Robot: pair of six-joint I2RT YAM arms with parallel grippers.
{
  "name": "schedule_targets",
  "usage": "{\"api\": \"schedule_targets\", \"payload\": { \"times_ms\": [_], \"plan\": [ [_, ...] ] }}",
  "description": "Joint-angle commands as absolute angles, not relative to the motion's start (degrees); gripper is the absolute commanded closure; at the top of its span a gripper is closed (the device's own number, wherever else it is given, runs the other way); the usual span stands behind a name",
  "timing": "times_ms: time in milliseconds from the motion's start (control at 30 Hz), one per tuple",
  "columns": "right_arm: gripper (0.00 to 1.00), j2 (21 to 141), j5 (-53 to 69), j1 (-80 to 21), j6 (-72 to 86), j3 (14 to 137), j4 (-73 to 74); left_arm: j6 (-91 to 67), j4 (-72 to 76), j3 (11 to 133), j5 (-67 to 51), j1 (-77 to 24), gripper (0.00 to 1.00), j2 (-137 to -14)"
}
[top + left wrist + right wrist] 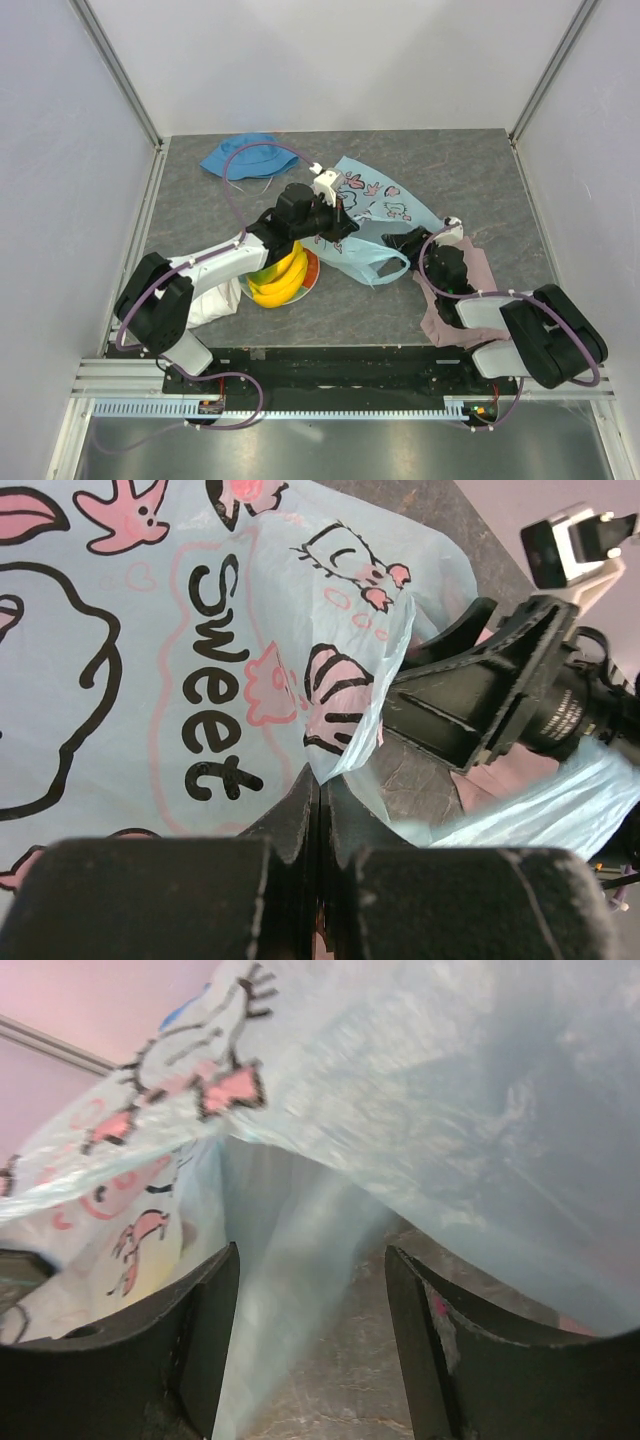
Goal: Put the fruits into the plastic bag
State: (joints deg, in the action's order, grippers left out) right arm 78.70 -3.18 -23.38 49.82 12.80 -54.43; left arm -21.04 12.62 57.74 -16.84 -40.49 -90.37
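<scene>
The light-blue plastic bag (385, 205) with pink cartoon print lies crumpled at the table's middle. My left gripper (342, 222) reaches over the fruit plate and is shut on the bag's near edge; in the left wrist view its tips (320, 780) pinch a fold of the film (120, 680). From the right, my right gripper (400, 240) stands open at the bag's mouth. In the right wrist view the film (450, 1110) hangs over and between its jaws (310, 1300). Yellow bananas (282, 280) rest on a red-rimmed plate (314, 272) under the left arm. Other fruits are hidden.
A blue bucket hat (245, 155) lies at the back left. A pink cloth (470, 295) is spread under the right arm. White cloth (215, 300) sits beside the left arm. White walls enclose the table on three sides.
</scene>
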Motion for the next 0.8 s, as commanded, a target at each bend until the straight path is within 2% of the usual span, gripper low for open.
{"api": "schedule_targets", "payload": {
  "times_ms": [0, 167, 333, 633, 700, 733, 767],
  "plan": [
    [0.31, 74.36, -2.02, -23.38, 51.06, 13.01, -55.65, -23.20, 12.39, 59.33, -17.05, -38.94, 0.98, -89.12],
    [0.28, 71.28, -4.21, -23.38, 49.40, 12.30, -51.43, -24.43, 13.97, 58.89, -18.98, -38.58, 0.98, -89.12],
    [0.28, 75.31, -5.01, -23.38, 50.27, 14.50, -48.08, -25.75, 15.20, 58.62, -20.65, -38.58, 0.98, -88.86],
    [0.30, 86.64, -3.87, -23.55, 52.82, 13.89, -60.89, -28.38, 17.75, 57.13, -23.81, -38.58, 0.98, -88.77],
    [0.42, 88.85, -3.17, -23.47, 53.52, 14.41, -65.64, -28.74, 18.19, 57.04, -24.61, -38.58, 0.98, -89.12],
    [0.51, 90.42, -3.34, -23.55, 54.05, 14.50, -66.44, -28.57, 18.19, 57.13, -24.52, -38.50, 0.98, -89.21],
    [0.69, 90.79, -3.60, -23.55, 54.57, 14.76, -66.79, -28.30, 18.02, 57.22, -24.52, -38.32, 0.99, -89.03]
  ]
}}
